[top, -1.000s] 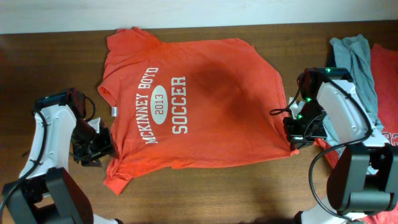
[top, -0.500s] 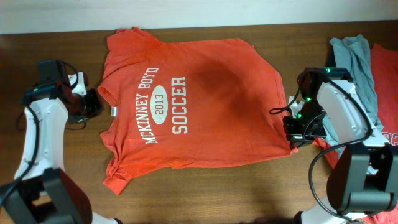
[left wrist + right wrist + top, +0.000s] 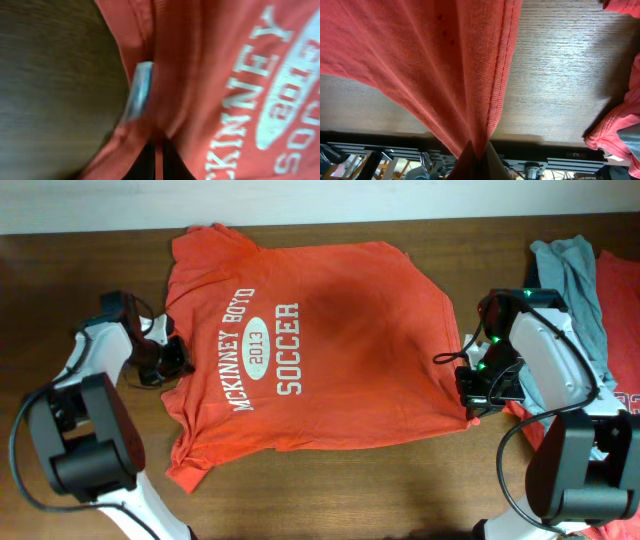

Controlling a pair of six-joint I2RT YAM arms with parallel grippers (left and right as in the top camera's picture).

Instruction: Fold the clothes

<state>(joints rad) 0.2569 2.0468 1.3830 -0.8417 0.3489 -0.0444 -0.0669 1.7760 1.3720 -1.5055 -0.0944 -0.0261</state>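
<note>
Left pincer (image 3: 168, 360) sits at the neck of the orange shirt (image 3: 340, 300). In the left wrist view its two fingers are pressed almost together with a thin strip of orange between them. So it looks like it is nipping the cloth just by the little label (image 3: 140, 90). That picture is blurry, so this is my best guess. The right pincer (image 3: 470, 393) is closed tight on the bottom edge of the shirt, at the near corner. In the right wrist view the cloth runs down in long folds and meets between its fingers.

The shirt lies flat on the table (image 3: 400, 490) but for the near corner held up by the right pincer, right between the two arms. Its long way goes from side to side, with the neck by the left arm and the bottom edge by the right arm. One sleeve points to the far side and one to the near side. Each pincer is at its own end, so neither has to reach across. I think the next move is to pull the neck side out to the left.

The shirt is bright orange with white words (image 3: 265, 345) on it. It has soft wrinkles and a darker patch in the middle. A grey top (image 3: 565, 270) and a red top (image 3: 618, 290) wait in a heap past the right arm.
</note>
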